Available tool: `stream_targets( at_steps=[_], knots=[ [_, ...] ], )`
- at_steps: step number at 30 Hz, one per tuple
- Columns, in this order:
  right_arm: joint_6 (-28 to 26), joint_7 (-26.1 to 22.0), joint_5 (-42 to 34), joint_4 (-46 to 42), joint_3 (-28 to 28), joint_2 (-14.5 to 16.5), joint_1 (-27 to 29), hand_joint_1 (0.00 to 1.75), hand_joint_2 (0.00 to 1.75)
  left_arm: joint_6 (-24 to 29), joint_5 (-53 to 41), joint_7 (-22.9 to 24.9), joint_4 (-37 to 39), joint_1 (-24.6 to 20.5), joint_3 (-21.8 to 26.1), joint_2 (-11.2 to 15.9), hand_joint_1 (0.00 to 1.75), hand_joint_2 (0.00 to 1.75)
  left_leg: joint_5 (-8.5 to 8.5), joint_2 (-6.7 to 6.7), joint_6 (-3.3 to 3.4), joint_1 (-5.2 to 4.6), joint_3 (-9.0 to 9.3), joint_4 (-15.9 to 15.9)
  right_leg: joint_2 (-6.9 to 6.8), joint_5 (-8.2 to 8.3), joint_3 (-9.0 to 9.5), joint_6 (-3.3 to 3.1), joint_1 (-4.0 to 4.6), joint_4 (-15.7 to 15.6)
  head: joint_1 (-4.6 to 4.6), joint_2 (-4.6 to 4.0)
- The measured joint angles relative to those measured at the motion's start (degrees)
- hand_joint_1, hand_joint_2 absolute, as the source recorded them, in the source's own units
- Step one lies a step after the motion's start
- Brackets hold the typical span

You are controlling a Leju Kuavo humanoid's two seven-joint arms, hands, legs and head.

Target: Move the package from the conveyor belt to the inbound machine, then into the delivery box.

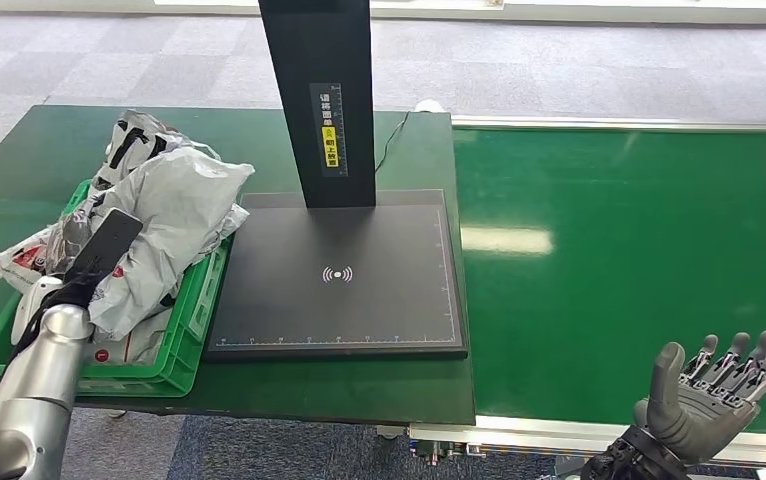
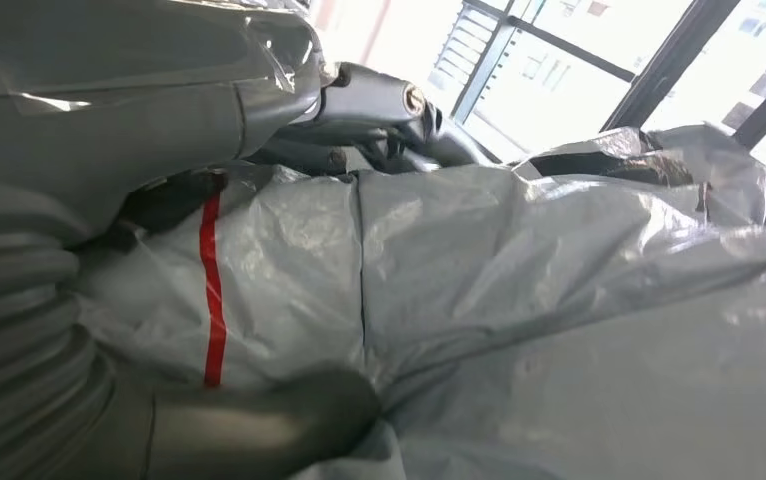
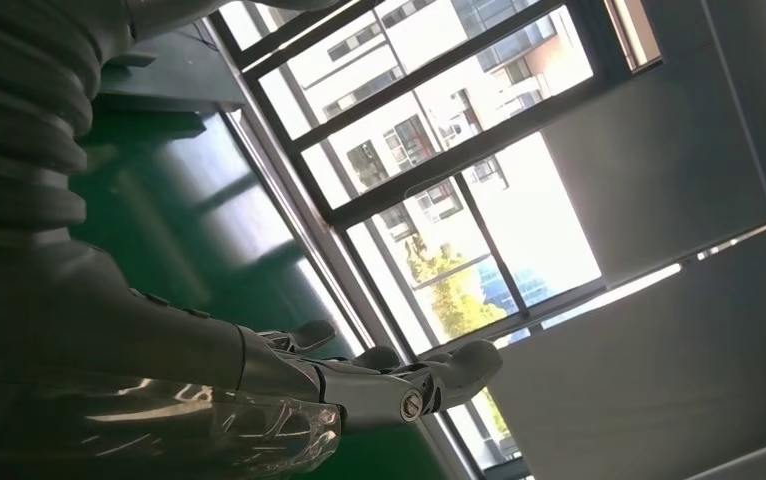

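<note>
The left hand (image 1: 99,255) lies on grey packages (image 1: 174,215) in the green crate (image 1: 184,350) at the table's left edge, grip unclear; the right hand (image 1: 714,390) is spread, empty, over the belt's (image 1: 619,260) near edge.

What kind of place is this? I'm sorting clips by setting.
Likely a parcel-sorting or logistics demo station: a green conveyor belt, a black scanning platform under a post, and a green crate piled with grey mailer bags. Large windows suggest an office-type hall.
</note>
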Motion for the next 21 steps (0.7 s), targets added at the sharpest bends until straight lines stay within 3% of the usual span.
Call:
stream_targets(
  at_steps=[13, 21],
  knots=[
    [-0.19, 0.00, 0.00, -0.37, 0.10, 0.01, 0.08, 0.00, 1.75, 0.93, 1.96, -0.87, -1.75, 1.08, 1.38, -0.05, 0.00, 1.75, 0.00, 0.00, 0.00, 0.00, -0.05, 0.00, 0.00, 0.00, -0.04, 0.00, 0.00, 0.00, -0.01, 0.00],
    [0.41, 0.00, 1.21, 0.07, -0.08, 0.01, -0.13, 0.00, 1.75, 5.31, 12.65, -4.53, -9.85, 5.36, 4.67, -0.87, 0.00, 1.75, -0.01, 0.03, 0.00, 0.00, -0.21, 0.00, 0.06, 0.00, -0.22, 0.00, 0.00, 0.00, -0.01, 0.00]
  ],
)
